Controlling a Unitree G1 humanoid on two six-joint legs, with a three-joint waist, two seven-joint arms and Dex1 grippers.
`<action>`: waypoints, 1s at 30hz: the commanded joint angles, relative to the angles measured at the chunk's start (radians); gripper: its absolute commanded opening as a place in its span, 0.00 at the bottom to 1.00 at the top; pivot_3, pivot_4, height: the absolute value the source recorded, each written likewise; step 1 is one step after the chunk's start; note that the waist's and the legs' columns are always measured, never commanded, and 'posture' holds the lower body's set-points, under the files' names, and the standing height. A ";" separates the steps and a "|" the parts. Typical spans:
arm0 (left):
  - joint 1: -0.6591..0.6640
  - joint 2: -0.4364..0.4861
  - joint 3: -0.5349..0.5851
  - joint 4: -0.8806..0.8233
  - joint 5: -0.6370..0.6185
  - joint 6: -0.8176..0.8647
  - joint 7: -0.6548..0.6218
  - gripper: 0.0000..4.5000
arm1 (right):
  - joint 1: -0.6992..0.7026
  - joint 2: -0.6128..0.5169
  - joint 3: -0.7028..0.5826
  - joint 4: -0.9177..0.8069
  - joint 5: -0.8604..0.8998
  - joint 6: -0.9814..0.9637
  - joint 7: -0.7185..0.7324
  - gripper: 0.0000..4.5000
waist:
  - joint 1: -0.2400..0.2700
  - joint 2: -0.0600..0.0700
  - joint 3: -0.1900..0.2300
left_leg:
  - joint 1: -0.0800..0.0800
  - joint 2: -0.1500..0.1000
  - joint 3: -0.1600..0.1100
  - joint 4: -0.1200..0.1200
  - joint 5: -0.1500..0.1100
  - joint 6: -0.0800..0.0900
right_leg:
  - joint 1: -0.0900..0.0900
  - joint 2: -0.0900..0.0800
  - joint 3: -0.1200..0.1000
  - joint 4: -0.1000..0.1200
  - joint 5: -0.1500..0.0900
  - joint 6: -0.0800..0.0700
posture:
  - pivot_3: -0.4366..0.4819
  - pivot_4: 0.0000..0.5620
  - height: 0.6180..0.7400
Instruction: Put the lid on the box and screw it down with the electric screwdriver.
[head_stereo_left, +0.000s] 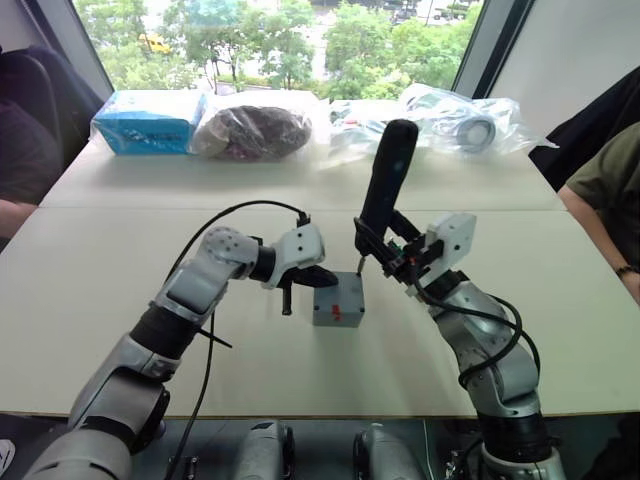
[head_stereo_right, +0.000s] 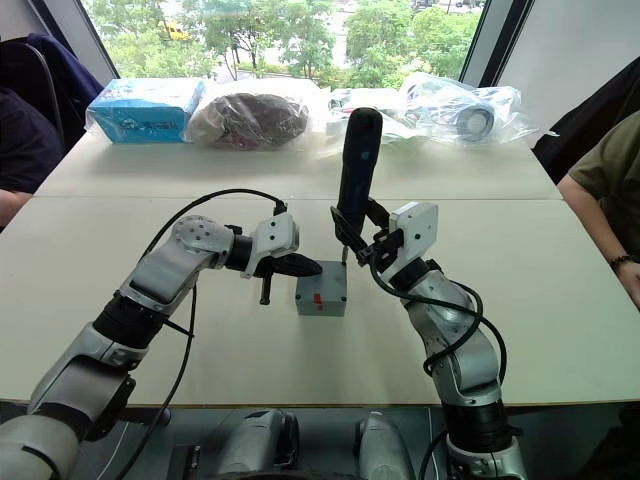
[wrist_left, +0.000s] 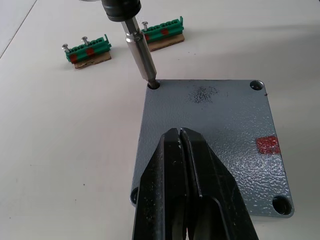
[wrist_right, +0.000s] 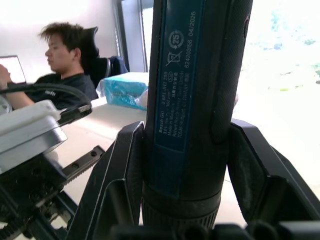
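Grey lid (wrist_left: 215, 145) pinned by closed, empty left gripper (wrist_left: 181, 137); screwdriver (head_stereo_left: 385, 180) clamped in right gripper (head_stereo_left: 392, 252) (bit apparently seated) risks cam-out if tilted.

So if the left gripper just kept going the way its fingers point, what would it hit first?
Probably the lid: the left gripper, fingers shut, points down at the grey plate, near its middle. Whether the tips already touch it is unclear.
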 joint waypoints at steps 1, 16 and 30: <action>0.006 0.001 -0.007 0.001 0.016 0.001 0.000 0.00 | 0.035 -0.013 0.051 0.085 -0.022 0.071 0.018 0.42 | 0.000 0.000 0.000 | 0.000 0.000 0.000 0.000 0.000 0.000 | 0.000 0.000 0.000 0.000 0.000 0.000 | 0.48 0.27 1.00; 0.033 -0.001 -0.008 -0.035 0.012 0.023 0.010 0.00 | 0.041 -0.004 0.080 0.091 -0.064 0.035 0.020 0.42 | 0.000 -0.002 -0.009 | 0.002 0.000 0.000 -0.001 -0.001 0.001 | 0.001 0.000 0.000 0.000 -0.002 -0.004 | 0.48 0.27 1.00; 0.046 -0.009 -0.005 -0.033 0.013 0.031 0.021 0.00 | -0.073 -0.004 0.021 -0.008 -0.034 0.097 -0.034 0.42 | 0.000 -0.002 -0.008 | 0.002 0.000 0.000 -0.001 -0.001 0.001 | 0.001 -0.001 0.000 0.000 -0.003 -0.005 | 0.48 0.27 1.00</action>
